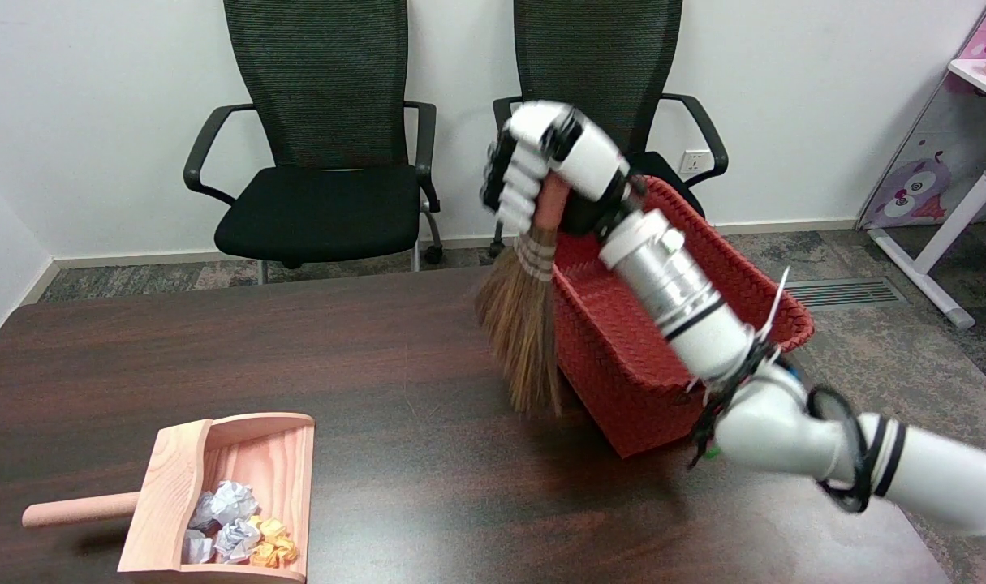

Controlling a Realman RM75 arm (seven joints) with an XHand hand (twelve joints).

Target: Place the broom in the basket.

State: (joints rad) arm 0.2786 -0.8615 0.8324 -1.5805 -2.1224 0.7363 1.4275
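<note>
While gripping the broom (523, 324) upright, right hand (541, 162) raised beside the red basket (622, 365).

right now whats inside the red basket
The red basket shows only its own woven floor and walls. The right arm covers part of the interior, so that stretch stays unseen. The broom hangs outside, left of it.

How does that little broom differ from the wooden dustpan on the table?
The broom hangs in the air, bristles down, gripped by the right hand beside the red basket; the dustpan lies flat on the table, untouched. The broom's head is brown straw; the dustpan is pale solid wood. The dustpan holds crumpled paper balls; the broom carries nothing. Both have pinkish wooden handles.
</note>
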